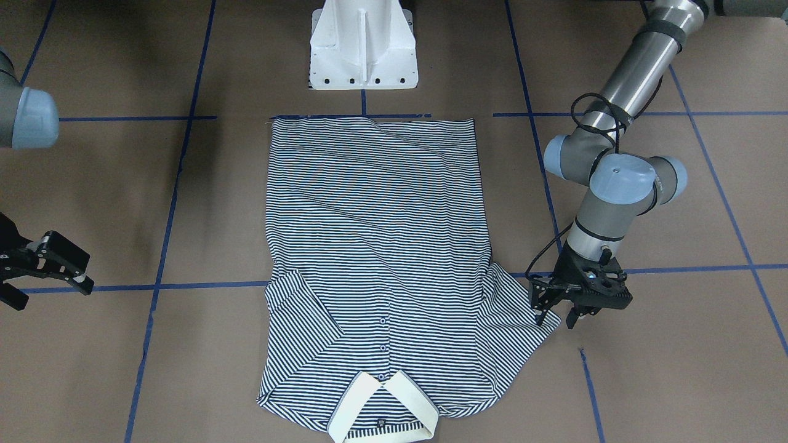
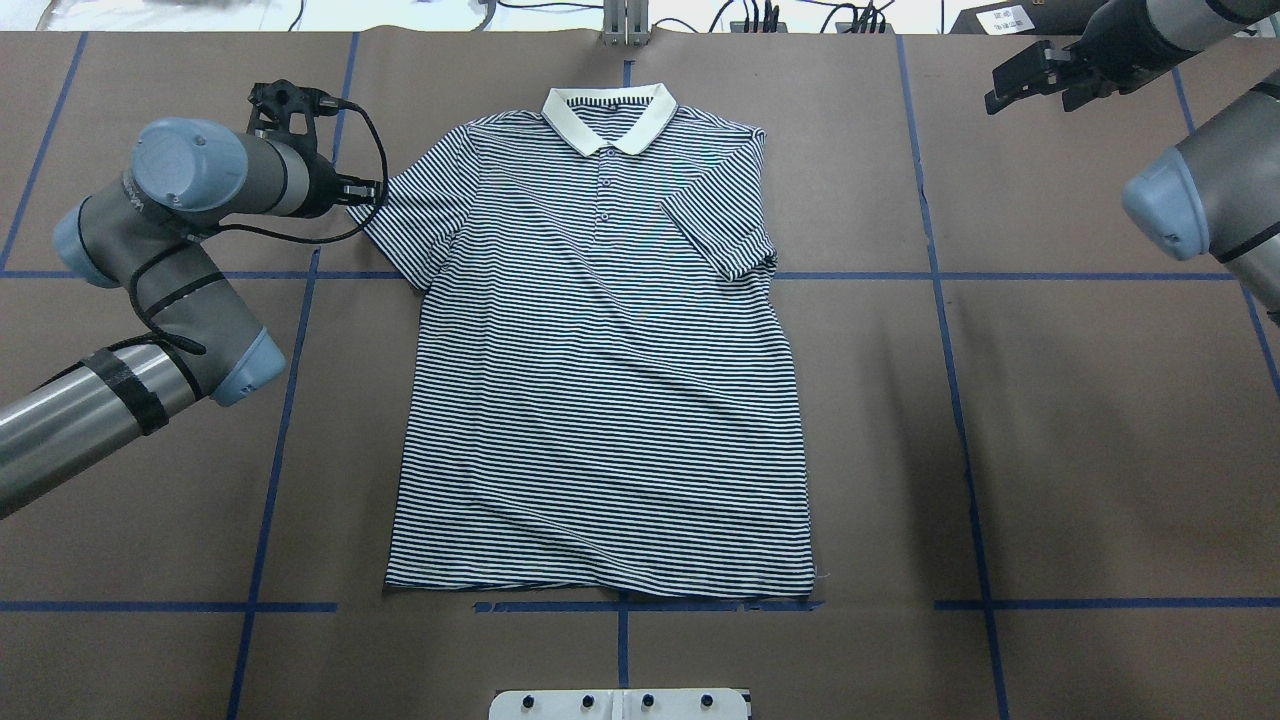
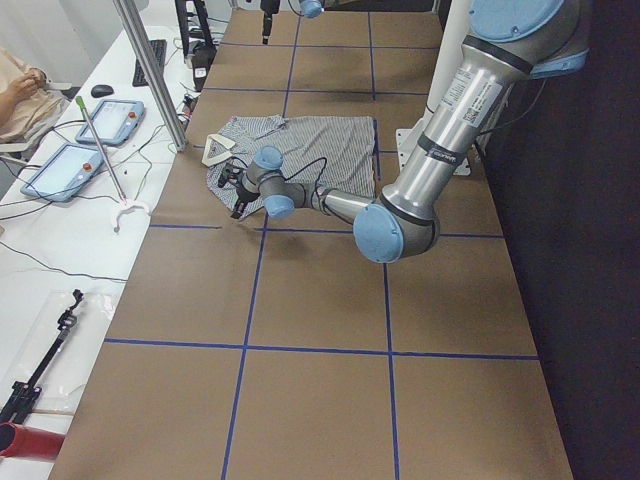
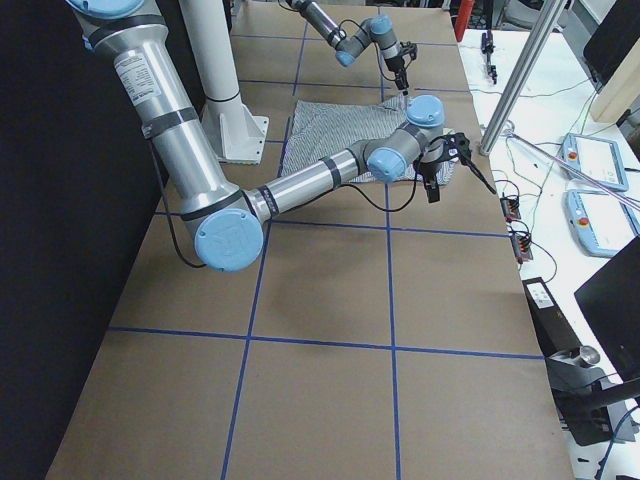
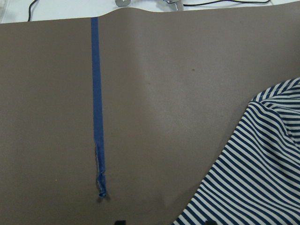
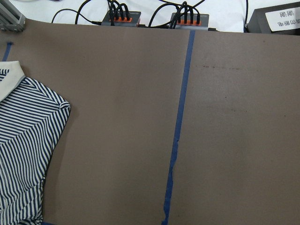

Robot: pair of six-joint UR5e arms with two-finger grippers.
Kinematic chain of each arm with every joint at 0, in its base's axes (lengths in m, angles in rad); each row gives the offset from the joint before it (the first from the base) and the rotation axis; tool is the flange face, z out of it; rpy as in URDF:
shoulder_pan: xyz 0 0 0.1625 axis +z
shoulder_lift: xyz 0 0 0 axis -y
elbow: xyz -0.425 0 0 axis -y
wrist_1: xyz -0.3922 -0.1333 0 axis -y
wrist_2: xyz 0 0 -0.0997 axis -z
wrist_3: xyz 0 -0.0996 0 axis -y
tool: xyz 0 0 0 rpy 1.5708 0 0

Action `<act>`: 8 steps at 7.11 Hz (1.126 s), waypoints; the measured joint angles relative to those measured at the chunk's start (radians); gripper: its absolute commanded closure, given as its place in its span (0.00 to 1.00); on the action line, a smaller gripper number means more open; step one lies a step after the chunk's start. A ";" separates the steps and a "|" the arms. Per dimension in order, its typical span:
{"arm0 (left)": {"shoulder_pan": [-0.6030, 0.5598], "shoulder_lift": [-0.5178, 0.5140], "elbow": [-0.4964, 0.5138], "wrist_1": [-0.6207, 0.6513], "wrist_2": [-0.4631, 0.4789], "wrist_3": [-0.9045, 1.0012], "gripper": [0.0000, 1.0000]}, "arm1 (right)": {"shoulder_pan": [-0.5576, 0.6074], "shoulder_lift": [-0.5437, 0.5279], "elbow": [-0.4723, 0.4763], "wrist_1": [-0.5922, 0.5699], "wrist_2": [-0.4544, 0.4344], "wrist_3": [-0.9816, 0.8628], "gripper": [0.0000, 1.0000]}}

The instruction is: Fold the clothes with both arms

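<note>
The striped polo shirt lies flat and face up on the brown table, its white collar on the far side from the robot. One sleeve is folded in over the chest. The other sleeve lies spread out. My left gripper points down at that sleeve's outer tip, open, with one finger over the fabric edge. The left wrist view has the sleeve at its lower right. My right gripper hangs open and empty, well off to the shirt's other side, also shown in the overhead view.
The white pedestal base stands just behind the shirt's hem. Blue tape lines divide the brown table. Cables and power strips run along the far table edge. A side bench holds tablets.
</note>
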State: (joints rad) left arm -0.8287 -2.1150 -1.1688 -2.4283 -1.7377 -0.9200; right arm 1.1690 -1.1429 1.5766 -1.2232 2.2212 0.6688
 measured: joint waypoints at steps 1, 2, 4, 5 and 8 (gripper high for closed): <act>0.005 0.001 0.001 0.000 0.001 -0.002 0.43 | 0.000 0.000 -0.001 0.000 0.000 0.000 0.00; 0.007 0.001 0.002 0.000 0.001 -0.003 0.43 | 0.000 0.000 -0.001 0.001 0.000 0.000 0.00; 0.008 0.002 0.006 0.001 0.007 -0.014 0.45 | 0.000 -0.001 -0.002 0.001 0.000 0.000 0.00; 0.008 0.002 0.009 0.001 0.017 -0.032 0.46 | 0.000 -0.001 -0.002 0.001 0.000 0.000 0.00; 0.008 0.001 0.017 0.000 0.030 -0.046 0.56 | 0.000 -0.001 -0.002 0.001 0.000 0.000 0.00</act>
State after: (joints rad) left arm -0.8206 -2.1142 -1.1514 -2.4282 -1.7073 -0.9658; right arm 1.1689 -1.1443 1.5746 -1.2226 2.2212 0.6688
